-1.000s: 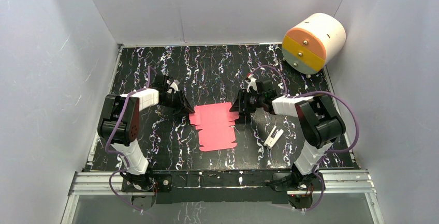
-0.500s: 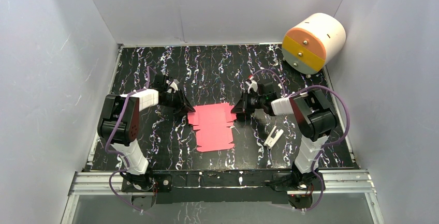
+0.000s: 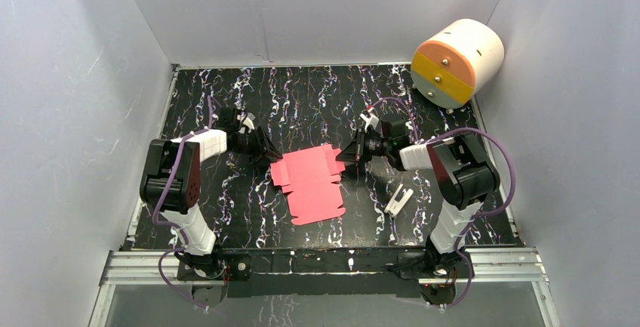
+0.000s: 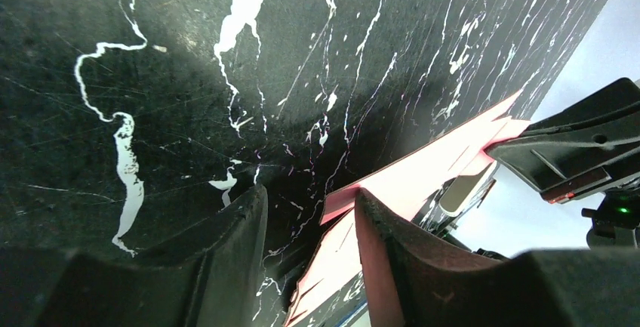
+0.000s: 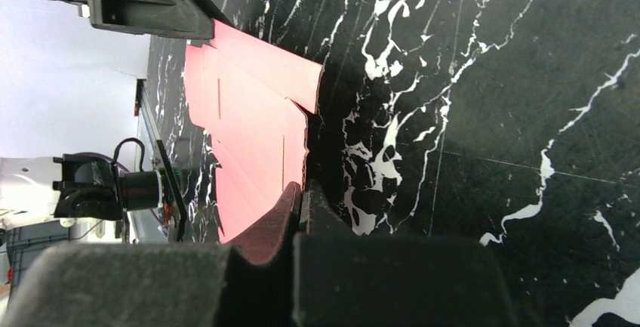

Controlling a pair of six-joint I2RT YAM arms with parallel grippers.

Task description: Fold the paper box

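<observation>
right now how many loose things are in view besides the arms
3: the flat pink paper box mid-table, a small white clip right of it, and a white-and-orange cylinder at the far right corner. None seems hidden.

Clip (image 3: pixel 398 201) rt of paper box (image 3: pixel 311 183)

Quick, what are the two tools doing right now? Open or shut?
Left tool: open, with a corner of the paper box between its fingers.
Right tool: shut, pinching the paper box's edge.
</observation>
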